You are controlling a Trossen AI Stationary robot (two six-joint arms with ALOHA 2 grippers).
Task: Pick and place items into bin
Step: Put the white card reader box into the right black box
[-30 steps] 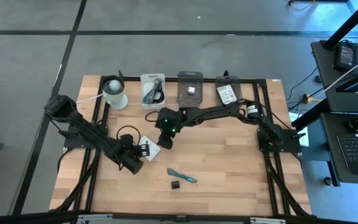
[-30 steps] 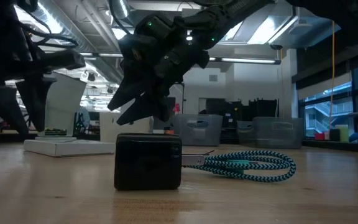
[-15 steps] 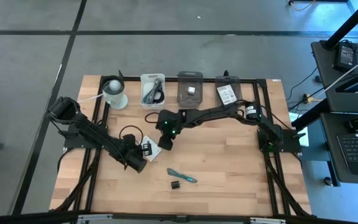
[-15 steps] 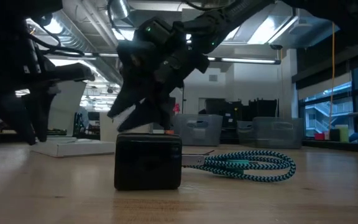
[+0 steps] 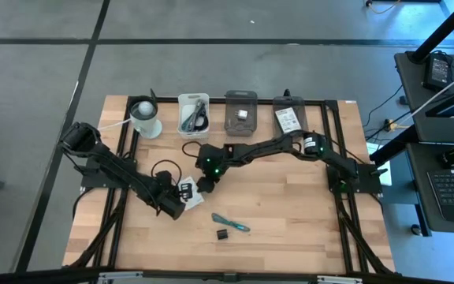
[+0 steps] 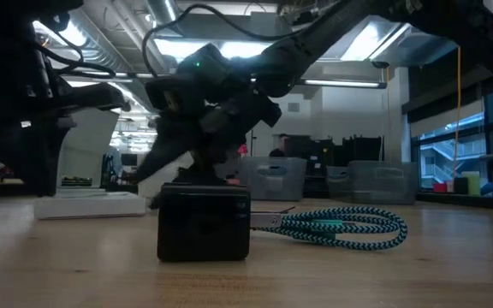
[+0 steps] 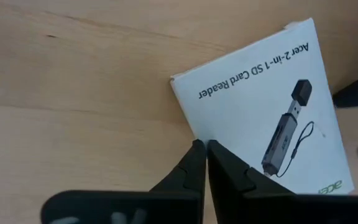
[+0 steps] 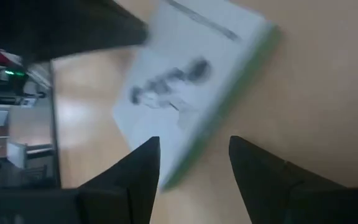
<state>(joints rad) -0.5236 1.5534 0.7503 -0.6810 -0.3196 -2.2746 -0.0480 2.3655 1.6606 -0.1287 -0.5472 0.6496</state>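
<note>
A white card-reader box [image 5: 190, 195] lies flat on the wooden table between my two grippers. My left gripper [image 7: 202, 144] is shut, and its tips stand at one long edge of the box [image 7: 260, 99]. From the far right my right gripper [image 8: 191, 165] hangs open low over the box [image 8: 185, 74]; the box's green-edged side lies between its fingers, untouched. A teal braided cable [image 5: 231, 223] and a tiny black block [image 5: 223, 234] lie nearer the front edge. In the low view the black block [image 6: 204, 221] stands in front of the cable [image 6: 341, 227]. My left gripper comes steeply from above with its shut fingertips [image 7: 194, 152] against the line of the box's long edge [image 7: 188, 127], about halfway along it. Whether they touch the box, I cannot tell. The box lies flat on the table.
Along the far edge stand three small bins: a white one [image 5: 194, 113] with a black cable, a grey one [image 5: 241, 110] with a white cube, and one [image 5: 290, 118] with printed cards. A white cup-like object [image 5: 144, 118] stands far left. A black cable loop [image 5: 162, 170] lies beside the left arm.
My right gripper has come down toward the white box and a little toward the table's near left, turning about its wrist as it sank. It stays open.
</note>
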